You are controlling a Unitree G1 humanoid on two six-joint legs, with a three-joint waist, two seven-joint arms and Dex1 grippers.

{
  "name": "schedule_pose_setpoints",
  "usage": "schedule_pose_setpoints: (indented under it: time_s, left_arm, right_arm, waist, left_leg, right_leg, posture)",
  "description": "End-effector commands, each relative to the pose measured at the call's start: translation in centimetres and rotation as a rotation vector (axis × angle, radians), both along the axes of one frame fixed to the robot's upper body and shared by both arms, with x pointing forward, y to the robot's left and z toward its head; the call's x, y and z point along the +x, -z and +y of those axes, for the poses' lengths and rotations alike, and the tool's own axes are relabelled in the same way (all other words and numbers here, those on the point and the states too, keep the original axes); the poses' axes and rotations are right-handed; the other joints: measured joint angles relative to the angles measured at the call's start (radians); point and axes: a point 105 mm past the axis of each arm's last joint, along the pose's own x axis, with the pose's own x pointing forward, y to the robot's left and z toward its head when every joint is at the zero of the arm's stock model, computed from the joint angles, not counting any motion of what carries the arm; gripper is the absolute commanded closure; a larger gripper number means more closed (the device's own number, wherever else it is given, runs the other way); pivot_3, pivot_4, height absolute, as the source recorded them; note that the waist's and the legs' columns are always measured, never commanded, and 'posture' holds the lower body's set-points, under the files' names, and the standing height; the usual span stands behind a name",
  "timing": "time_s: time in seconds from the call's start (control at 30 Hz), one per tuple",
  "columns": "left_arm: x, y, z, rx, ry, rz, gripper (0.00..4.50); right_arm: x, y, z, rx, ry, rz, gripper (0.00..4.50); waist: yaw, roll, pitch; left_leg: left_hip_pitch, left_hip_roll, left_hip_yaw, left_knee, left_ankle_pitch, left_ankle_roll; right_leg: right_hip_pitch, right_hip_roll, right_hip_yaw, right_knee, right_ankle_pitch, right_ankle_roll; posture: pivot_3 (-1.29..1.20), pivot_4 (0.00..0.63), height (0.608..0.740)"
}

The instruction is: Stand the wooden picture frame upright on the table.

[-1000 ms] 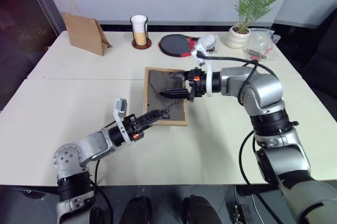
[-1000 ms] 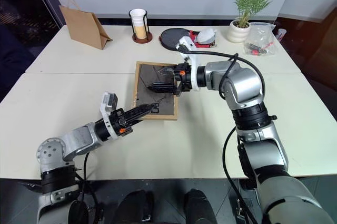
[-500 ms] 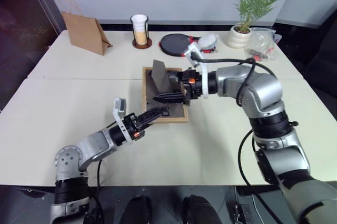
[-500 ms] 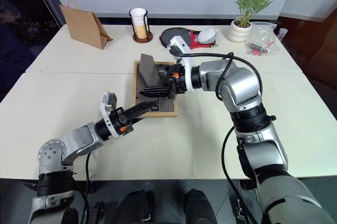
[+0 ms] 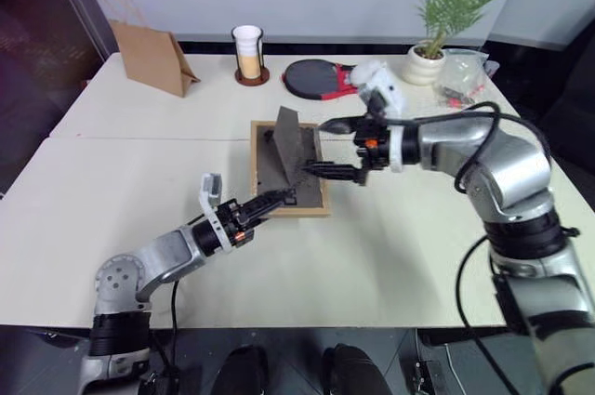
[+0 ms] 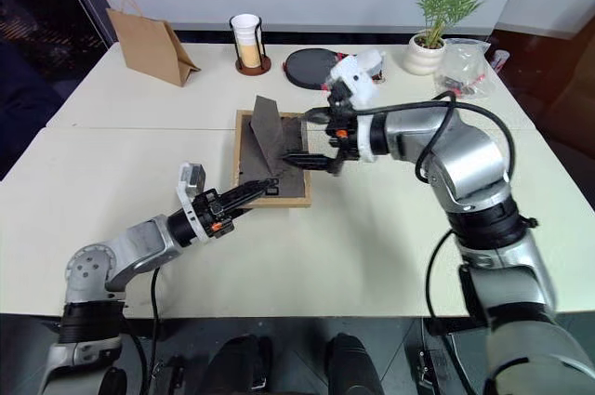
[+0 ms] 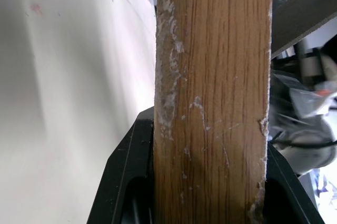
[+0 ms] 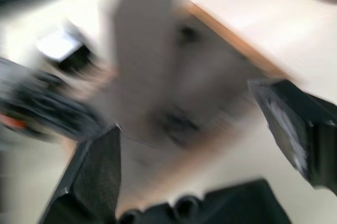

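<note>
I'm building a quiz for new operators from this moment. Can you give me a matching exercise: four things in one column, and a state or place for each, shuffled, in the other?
Things:
1. wooden picture frame
2. fold-out stand
3. left end effector
4. right end effector

States or places:
A. open, just right of the frame, holding nothing
B. held face down above the table
C. shut on the frame's near edge
D. raised up from the dark back

Pairs: 1-B, 2-D, 3-C, 4-A
</note>
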Motion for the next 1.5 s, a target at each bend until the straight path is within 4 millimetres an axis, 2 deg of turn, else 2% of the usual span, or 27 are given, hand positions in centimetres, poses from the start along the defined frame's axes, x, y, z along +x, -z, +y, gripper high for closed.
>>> schedule_pose_setpoints:
  time_s: [0.03,0.13,0.2,0.3,0.5,0.67,0.7,0.77,0.9,0.93,1.0,1.03,1.17,1.23,1.33,1.43,1.5]
  left_arm:
    - [-0.8,-2.2,-0.2,-0.046,0.035,-0.069,3.41]
    - [-1.0,-2.7,-0.1,-0.068,0.044,-0.070,3.41]
    - [-1.2,-2.8,0.0,-0.082,0.050,-0.072,3.41]
    - [-1.2,-2.9,-0.2,-0.090,0.059,-0.073,3.41]
    - [-1.7,-2.6,-0.6,-0.082,0.083,-0.070,3.41]
    - [-2.6,-2.2,-0.9,-0.078,0.089,-0.067,3.41]
    - [-2.7,-2.2,-0.9,-0.077,0.089,-0.068,3.41]
    - [-2.9,-2.1,-0.9,-0.078,0.085,-0.068,3.41]
    - [-3.1,-1.9,-0.8,-0.069,0.078,-0.064,3.41]
    - [-3.1,-1.9,-0.6,-0.071,0.075,-0.063,3.41]
    - [-3.1,-1.8,-0.4,-0.064,0.067,-0.059,2.35]
    - [-3.1,-1.7,-0.2,-0.057,0.061,-0.058,1.99]
    - [-3.3,-2.1,1.8,0.038,0.017,-0.093,0.02]
    - [-4.0,-2.5,3.7,0.208,0.018,-0.180,0.00]
    - [-4.6,-2.5,6.6,0.592,0.020,-0.384,0.00]
    - [-2.9,-5.2,10.5,0.825,-0.057,-0.614,0.00]
    - [-1.6,-6.9,11.9,0.894,-0.117,-0.708,0.00]
  right_arm:
    - [0.6,-1.9,-1.9,-0.294,-0.085,-0.466,0.03]
    - [0.6,-2.1,-1.7,-0.476,-0.228,-0.904,0.03]
    - [0.0,-1.7,-0.5,-0.463,-0.331,-1.107,0.03]
    - [0.3,-0.8,0.9,-0.424,-0.400,-1.253,0.03]
    - [1.6,0.7,3.3,-0.394,-0.515,-1.399,0.03]
    - [2.2,1.9,4.9,-0.364,-0.575,-1.403,0.03]
    - [2.3,1.9,5.0,-0.360,-0.576,-1.402,0.26]
    - [2.5,2.0,5.1,-0.358,-0.581,-1.404,0.91]
    - [2.7,1.9,5.4,-0.351,-0.594,-1.403,2.95]
    - [2.7,1.9,5.5,-0.346,-0.598,-1.402,3.34]
    - [2.6,1.7,5.6,-0.333,-0.603,-1.405,3.37]
    - [2.5,1.6,5.6,-0.327,-0.605,-1.404,3.38]
    - [2.3,1.0,5.6,-0.289,-0.599,-1.371,3.38]
    - [2.4,0.7,5.4,-0.269,-0.587,-1.319,3.39]
    - [2.3,0.3,5.1,-0.235,-0.579,-1.245,3.39]
    - [3.7,1.7,4.1,-0.171,-0.486,-0.928,3.39]
    - [4.9,2.8,3.8,-0.121,-0.392,-0.695,3.39]
  waist:
    - [-0.002,0.000,0.000]
    - [-0.012,0.000,0.000]
    - [-0.014,0.000,0.000]
    - [-0.011,0.000,0.000]
    - [-0.003,0.000,0.000]
    - [-0.004,0.000,0.001]
    - [-0.004,0.000,0.001]
    - [-0.003,0.000,0.001]
    - [-0.005,0.000,0.001]
    - [-0.005,0.000,0.000]
    - [-0.008,0.000,0.000]
    - [-0.009,0.000,0.000]
    - [-0.008,0.000,0.001]
    - [-0.012,-0.001,0.001]
    - [-0.020,-0.002,0.002]
    - [-0.027,-0.001,0.003]
    - [-0.032,-0.002,0.004]
  left_leg:
    - [0.000,0.000,0.001,0.000,0.000,0.000]
    - [0.001,0.000,0.004,0.000,0.000,0.001]
    - [0.002,0.001,0.005,0.000,0.001,-0.001]
    - [0.002,0.002,0.005,-0.001,0.006,-0.010]
    - [0.002,0.003,0.004,-0.001,0.007,-0.013]
    - [0.002,0.002,0.003,-0.001,0.007,-0.013]
    - [0.002,0.002,0.003,-0.002,0.007,-0.013]
    - [0.002,0.002,0.003,-0.002,0.007,-0.013]
    - [0.002,0.002,0.002,-0.001,0.007,-0.013]
    - [0.002,0.002,0.002,-0.001,0.007,-0.013]
    - [0.002,0.002,0.002,-0.001,0.007,-0.012]
    - [0.003,0.002,0.002,-0.001,0.007,-0.012]
    - [0.003,0.002,0.001,-0.001,0.007,-0.012]
    - [0.003,0.002,0.001,-0.001,0.007,-0.012]
    - [0.003,0.002,0.001,-0.001,0.007,-0.012]
    - [0.003,0.001,0.002,-0.001,0.005,-0.009]
    - [0.005,0.002,0.001,-0.001,0.005,-0.008]
  right_leg:
    - [0.000,0.000,0.000,-0.001,0.000,0.000]
    - [0.001,0.003,0.003,-0.003,0.001,0.003]
    - [0.000,0.006,0.005,-0.003,0.001,0.003]
    - [0.000,0.008,0.005,-0.003,0.001,0.003]
    - [0.000,0.010,0.006,-0.001,0.001,0.002]
    - [0.000,0.007,0.006,-0.001,0.002,0.003]
    - [0.000,0.007,0.006,-0.001,0.002,0.003]
    - [0.000,0.007,0.005,-0.001,0.002,0.003]
    - [0.001,0.007,0.005,-0.001,0.002,0.003]
    - [0.001,0.007,0.005,-0.001,0.002,0.003]
    - [0.001,0.007,0.005,0.000,0.002,0.003]
    - [0.001,0.007,0.005,0.001,0.002,0.003]
    - [0.000,0.007,0.005,0.003,0.002,0.003]
    - [0.000,0.007,0.005,0.004,0.002,0.003]
    - [-0.002,0.011,0.005,0.006,0.001,0.003]
    - [-0.001,0.011,0.005,0.006,0.001,0.001]
    - [0.003,0.013,0.002,0.004,0.000,-0.001]
  posture:
    - [0.00,0.150,0.740]
    - [0.00,0.150,0.740]
    - [0.00,0.150,0.740]
    - [0.00,0.150,0.740]
    - [0.00,0.150,0.740]
    - [0.00,0.150,0.740]
    - [0.00,0.150,0.740]
    - [0.00,0.150,0.740]
    - [0.00,0.150,0.740]
    - [0.00,0.150,0.740]
    - [0.00,0.150,0.740]
    - [0.00,0.150,0.740]
    - [0.00,0.150,0.740]
    - [0.00,0.150,0.740]
    - [0.00,0.150,0.740]
    - [0.00,0.150,0.740]
    - [0.00,0.150,0.740]
